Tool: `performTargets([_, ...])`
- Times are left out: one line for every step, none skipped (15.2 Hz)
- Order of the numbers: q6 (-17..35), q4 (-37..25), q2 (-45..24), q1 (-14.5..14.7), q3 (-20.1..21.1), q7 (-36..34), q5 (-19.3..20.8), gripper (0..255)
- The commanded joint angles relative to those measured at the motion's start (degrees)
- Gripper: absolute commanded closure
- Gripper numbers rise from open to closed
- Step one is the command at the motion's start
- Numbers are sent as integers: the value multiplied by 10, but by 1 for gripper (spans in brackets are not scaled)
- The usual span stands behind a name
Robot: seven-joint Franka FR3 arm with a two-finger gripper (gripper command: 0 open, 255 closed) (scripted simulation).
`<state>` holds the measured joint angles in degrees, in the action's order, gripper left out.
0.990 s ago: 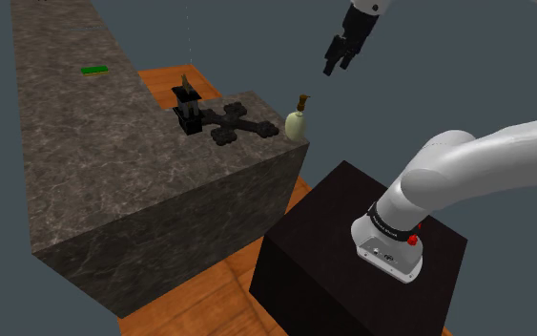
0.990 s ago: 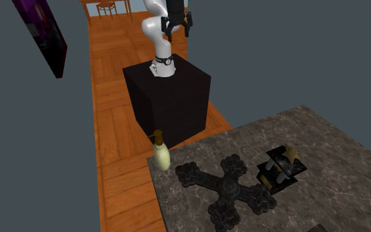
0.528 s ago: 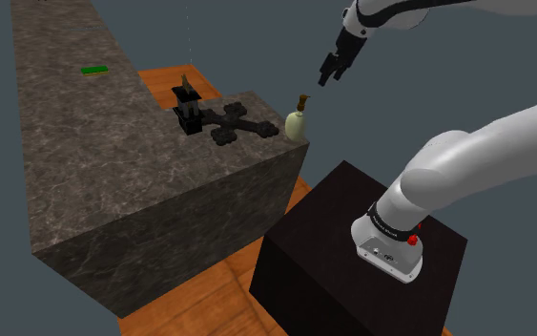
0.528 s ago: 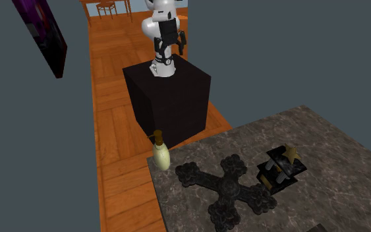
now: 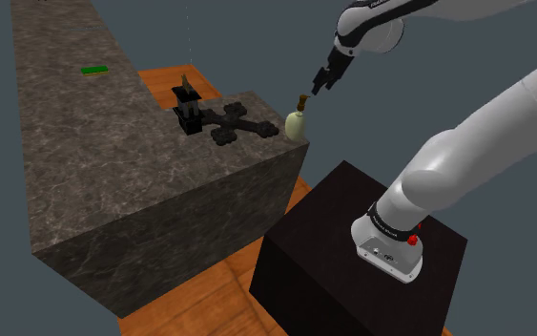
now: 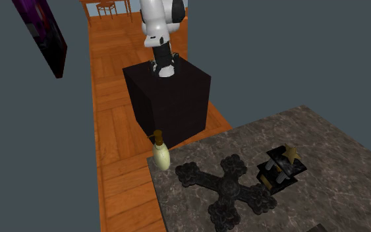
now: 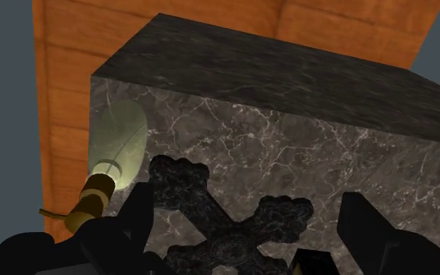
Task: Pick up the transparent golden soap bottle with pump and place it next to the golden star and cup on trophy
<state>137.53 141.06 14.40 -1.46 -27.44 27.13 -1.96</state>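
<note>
Firstly, trophy (image 5: 187,107): set on the counter (image 5: 85,162), with bare stone beside it where the bottle could be placed.
Cross ornament (image 5: 233,126): laid flat between trophy and bottle, likely to be lifted over.
Soap bottle (image 5: 296,124): stood upright at the counter's right corner, pump upward.
Tool (image 5: 320,82): held just above-right of the pump, fingers spread apart for approach; nothing is gripped.
Surface: dark veined stone.
Room: wooden floor (image 5: 161,84), grey surroundings.

The pale yellow soap bottle (image 5: 295,124) with brown pump stands upright on the counter (image 5: 113,162), apart from the gold-starred trophy (image 5: 187,107).
</note>
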Motion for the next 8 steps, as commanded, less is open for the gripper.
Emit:
performTargets([35,-15,-51,13,-23,41,-41,0])
performTargets([49,-24,-76,18,-33,65,-67,0])
performTargets([60,-35,-101,22,-41,91,-95,0])
performTargets([70,-46,-128,25,-48,119,-127,0])
performTargets([78,-59,-155,26,-52,148,-160,0])
performTargets([83,-73,-182,23,-52,177,-195,0])
performTargets([87,-88,-209,17,-50,205,-229,0])
performTargets([90,-104,-235,8,-45,232,-262,0])
